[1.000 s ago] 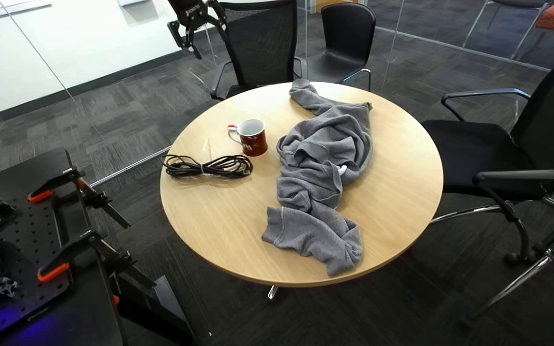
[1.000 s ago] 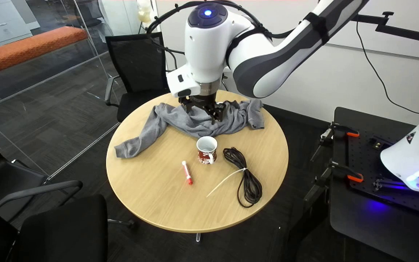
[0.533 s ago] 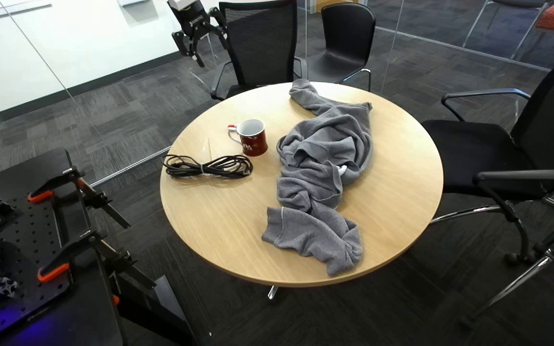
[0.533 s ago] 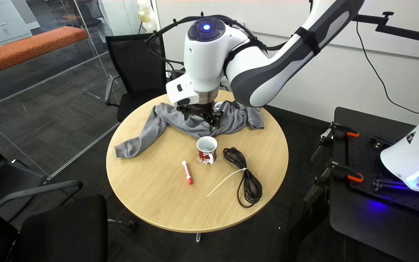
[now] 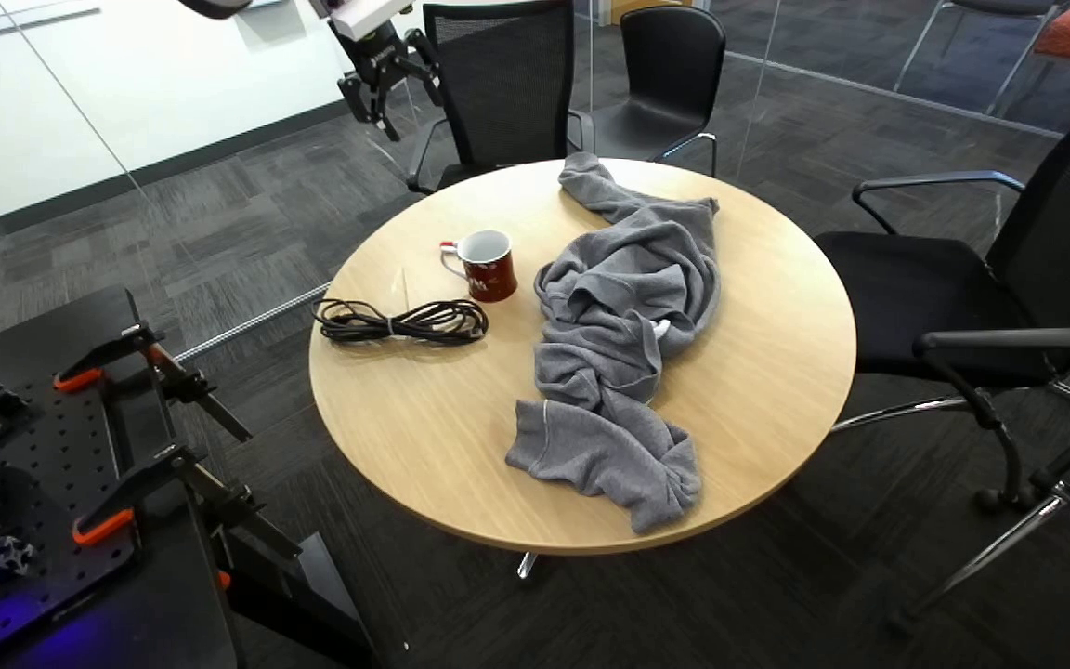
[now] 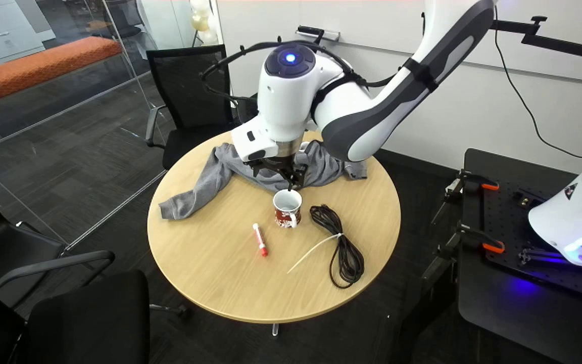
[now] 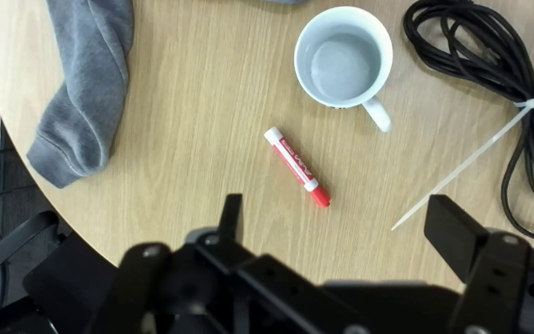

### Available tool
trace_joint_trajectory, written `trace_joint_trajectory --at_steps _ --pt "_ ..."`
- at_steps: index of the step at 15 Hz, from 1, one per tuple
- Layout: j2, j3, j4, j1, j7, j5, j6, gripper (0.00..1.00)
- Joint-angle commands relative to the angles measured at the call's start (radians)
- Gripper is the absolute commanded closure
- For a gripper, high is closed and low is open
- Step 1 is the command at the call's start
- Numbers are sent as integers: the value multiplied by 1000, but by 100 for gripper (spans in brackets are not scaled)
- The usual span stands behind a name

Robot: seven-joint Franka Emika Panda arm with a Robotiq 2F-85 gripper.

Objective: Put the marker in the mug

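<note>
The marker [image 7: 297,167], red and white, lies on the round wooden table [image 7: 202,116]; it also shows in an exterior view [image 6: 260,240]. In an exterior view it is mostly hidden at the mug [image 5: 491,271]. The mug [image 7: 342,58] is dark red outside and white inside, upright, with its handle towards the gripper in the wrist view; it looks empty. My gripper [image 7: 339,222] is wide open with nothing between its fingers. It hangs well above the table, and in the wrist view the marker's red cap points down towards the gap. The gripper also shows in an exterior view [image 6: 277,178].
A coiled black cable [image 6: 344,253] with a long white tie [image 7: 461,169] lies beside the mug. A crumpled grey cloth [image 5: 623,307] lies across the table on the mug's other side. Chairs [image 5: 925,297] stand round the table.
The arm and gripper have come down somewhat over the last second. The gripper stays open. The marker, mug, cable and cloth have not moved.
</note>
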Motion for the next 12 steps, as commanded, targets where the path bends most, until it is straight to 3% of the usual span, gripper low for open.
trace_joint_trajectory --at_steps 1,5,12 --pt "89 -40 35 19 -24 -89 112 0" --pt "183 -42 67 2 -33 -137 220 0" --pt "293 -13 152 -18 -141 -111 229 0"
